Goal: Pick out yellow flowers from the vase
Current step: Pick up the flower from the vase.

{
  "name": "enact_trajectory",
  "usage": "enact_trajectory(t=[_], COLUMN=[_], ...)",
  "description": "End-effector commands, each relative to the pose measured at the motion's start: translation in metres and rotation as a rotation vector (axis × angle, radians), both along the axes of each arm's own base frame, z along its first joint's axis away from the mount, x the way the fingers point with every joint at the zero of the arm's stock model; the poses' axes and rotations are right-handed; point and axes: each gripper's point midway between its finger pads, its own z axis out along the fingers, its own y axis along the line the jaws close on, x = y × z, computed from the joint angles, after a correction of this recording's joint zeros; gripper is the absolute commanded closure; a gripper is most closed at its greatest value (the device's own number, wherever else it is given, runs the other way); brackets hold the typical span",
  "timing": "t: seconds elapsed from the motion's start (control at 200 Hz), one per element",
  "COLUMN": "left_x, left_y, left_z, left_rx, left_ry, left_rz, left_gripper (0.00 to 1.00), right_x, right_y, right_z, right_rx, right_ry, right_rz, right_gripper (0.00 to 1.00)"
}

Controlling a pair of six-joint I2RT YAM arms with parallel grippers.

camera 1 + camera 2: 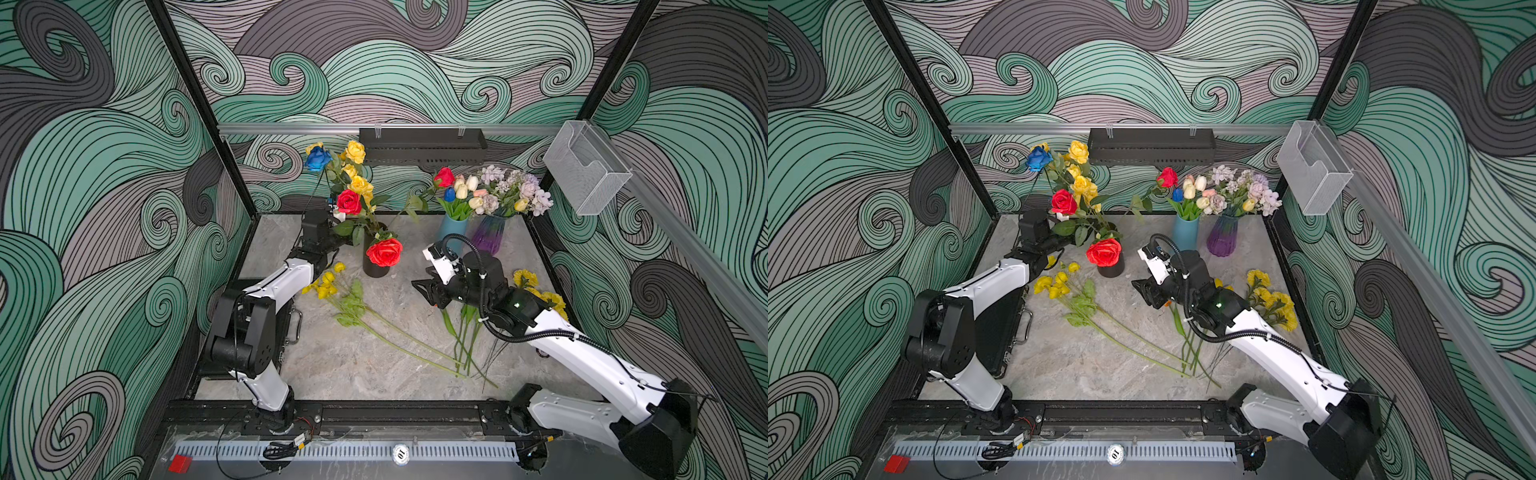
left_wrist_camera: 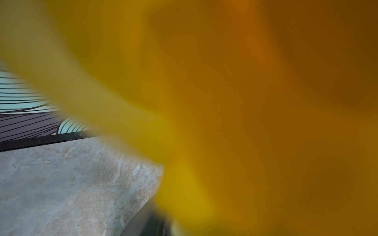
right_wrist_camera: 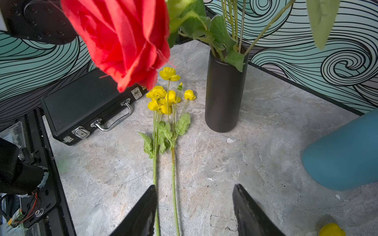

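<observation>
While the left gripper is reaching into the foliage just above the black vase, its fingertips are hiding among the leaves. The left wrist view is showing little but a yellow blur against the lens, so I cannot tell whether the jaws are clenched or released.

The right gripper is hovering well above the table's middle, with its jaws standing apart and holding nothing. Two stems of the yellow sprays are running along the marble beneath it.

Yellow flowers:
- The yellow roses are standing in the black vase, beside the red rose and the blue rose.
- The yellow sprays are lying flat beside that vase, blooms toward the black case.
- The yellow pom-poms are lying at the right edge, partly under the right arm.
- One yellow tulip is sitting in the purple vase.

Room and edges:
- The marble table is lying bare along the front rail.
- The blue vase and the purple vase are crowding the far edge.
- The case is taking up the left edge.
</observation>
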Motion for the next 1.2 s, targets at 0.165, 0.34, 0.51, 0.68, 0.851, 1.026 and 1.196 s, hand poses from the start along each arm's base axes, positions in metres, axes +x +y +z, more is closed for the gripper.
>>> enact_trajectory(t=[0.165,0.34,0.51,0.68,0.851,1.026,1.196], left_x=[-0.010,-0.020,-0.012,0.003,0.013,0.019,0.028], left_y=[-0.018,-0.016,-0.014,-0.011,-0.006,-0.008,-0.003], left_z=[0.022,0.032,0.035,0.035,0.040,0.042,0.039], left_rx=[-0.011,-0.059,-0.065,-0.069,-0.077,-0.076,-0.079], left_ry=[-0.079,-0.109,-0.114,-0.111,-0.117,-0.114,-0.082], left_rz=[-0.078,-0.043,-0.008,0.050,0.111,0.142,0.209], left_gripper=[0.68,0.69,0.64,0.64,0.68,0.76,0.82], right_x=[0.003,0.004,0.005,0.005,0.004,0.004,0.003], right_y=[0.000,0.002,0.005,0.006,0.006,0.006,0.006], right_z=[0.018,0.017,0.018,0.018,0.015,0.015,0.014], right_rx=[0.027,0.031,0.038,0.039,0.036,0.040,0.041], right_ry=[-0.027,-0.022,-0.013,-0.012,-0.006,-0.004,-0.001], right_rz=[-0.002,0.001,0.010,0.012,0.013,0.017,0.017], right_gripper=[0.41,0.41,0.41,0.41,0.41,0.41,0.41])
